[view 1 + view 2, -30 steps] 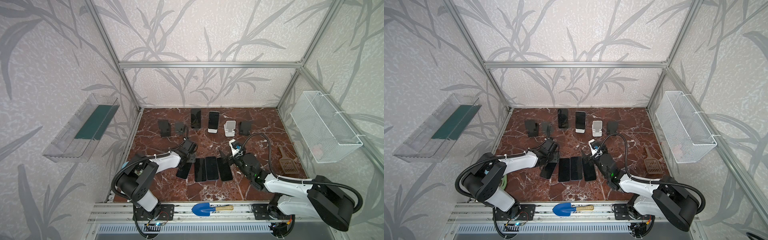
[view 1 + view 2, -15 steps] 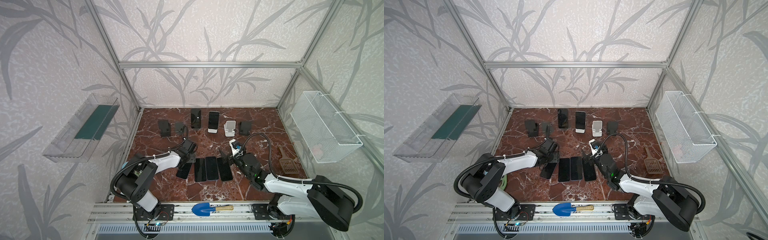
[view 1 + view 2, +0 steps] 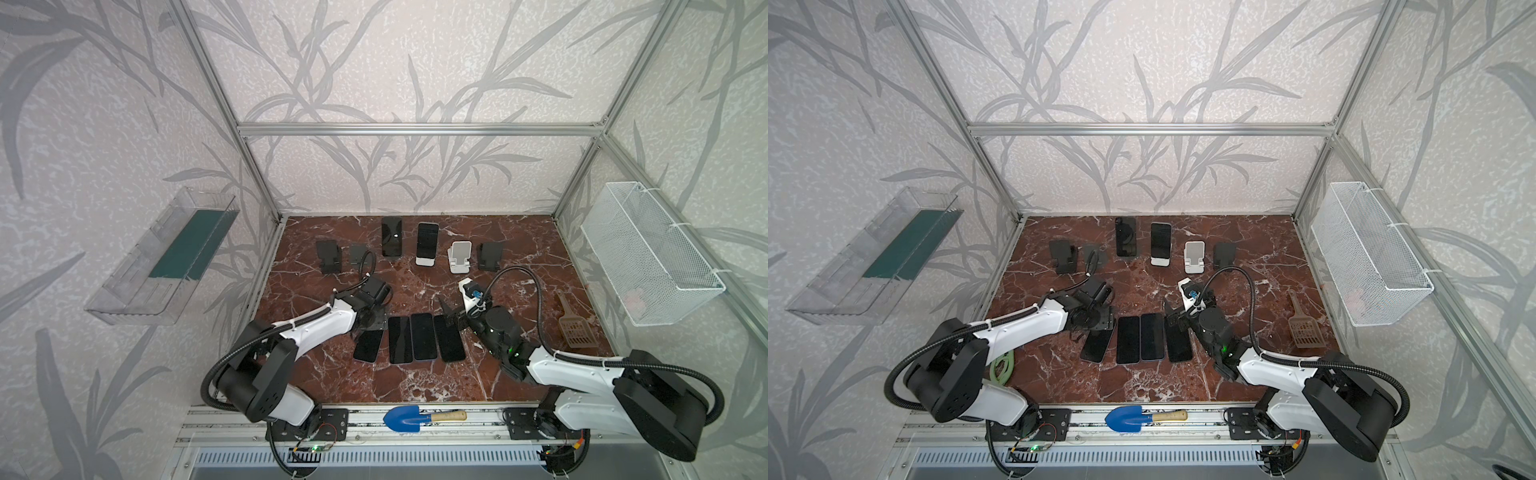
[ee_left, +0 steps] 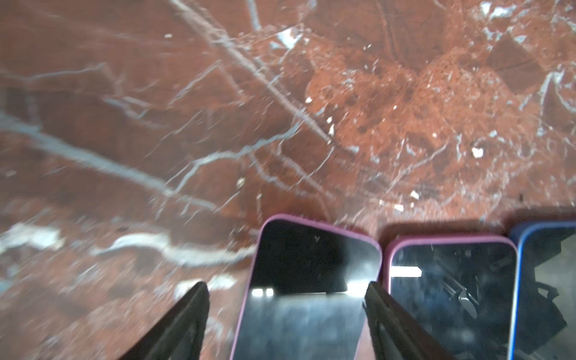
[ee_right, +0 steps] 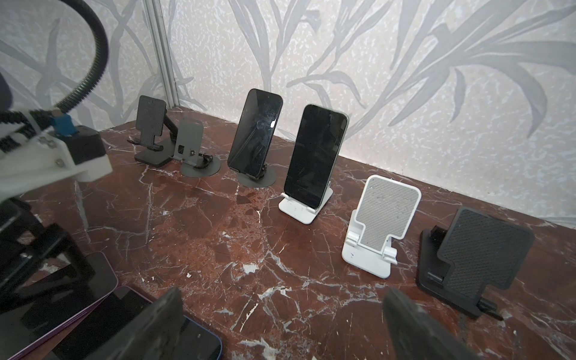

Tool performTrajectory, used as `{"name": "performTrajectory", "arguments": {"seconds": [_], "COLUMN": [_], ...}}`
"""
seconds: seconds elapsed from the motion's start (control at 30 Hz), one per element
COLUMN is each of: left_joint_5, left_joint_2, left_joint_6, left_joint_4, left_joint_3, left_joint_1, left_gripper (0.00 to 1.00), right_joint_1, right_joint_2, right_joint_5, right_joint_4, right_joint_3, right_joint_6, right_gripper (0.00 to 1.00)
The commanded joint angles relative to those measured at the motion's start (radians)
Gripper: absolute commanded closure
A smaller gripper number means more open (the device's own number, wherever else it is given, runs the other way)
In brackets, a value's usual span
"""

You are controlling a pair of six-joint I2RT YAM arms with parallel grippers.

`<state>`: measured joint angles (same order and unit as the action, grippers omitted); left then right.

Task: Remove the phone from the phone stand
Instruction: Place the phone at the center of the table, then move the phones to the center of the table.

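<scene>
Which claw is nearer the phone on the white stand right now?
Right. The right claw sits open in front of the phone on the white stand, facing it; the left claw is farther off, low over the end phone of the flat row.

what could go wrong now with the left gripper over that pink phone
1. The left gripper straddles the pink-cased phone with one finger at its edge; pulling away could drag it into the neighbouring phone.
2. The right gripper, reaching for the phone on the white stand, might knock the empty white stand beside it.
</scene>
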<state>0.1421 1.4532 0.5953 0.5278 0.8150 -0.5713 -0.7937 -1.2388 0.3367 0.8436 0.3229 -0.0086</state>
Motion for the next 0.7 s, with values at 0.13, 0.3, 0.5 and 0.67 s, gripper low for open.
{"name": "performTrajectory", "arguments": {"seconds": [0.13, 0.3, 0.5, 0.67], "left_joint_5": [0.054, 0.099, -0.055, -0.104], "left_joint_2": [-0.111, -0.158, -0.064, -0.017], "left_joint_6": [0.152, 0.236, 0.165, 0.18], "left_joint_4": [0.15, 0.125, 0.056, 0.013], "left_joint_3": [-0.058, -0.124, -0.122, -0.151], "left_joint_1": [0.065, 0.165, 0.219, 0.22], "left_gripper": [0.42, 0.65, 0.72, 0.72], "right_joint_1": [0.004, 0.004, 0.004, 0.004], "right_joint_2": [-0.012, -0.009, 0.002, 0.001], "right_joint_5": [0.009, 0.005, 0.013, 0.011], "right_joint_4": [0.028, 0.028, 0.025, 0.025], "right_joint_3": [-0.005, -0.004, -0.008, -0.008], "right_joint_6": [0.014, 0.018, 0.015, 0.015], "right_gripper": [0.01, 0.01, 0.01, 0.01]}}
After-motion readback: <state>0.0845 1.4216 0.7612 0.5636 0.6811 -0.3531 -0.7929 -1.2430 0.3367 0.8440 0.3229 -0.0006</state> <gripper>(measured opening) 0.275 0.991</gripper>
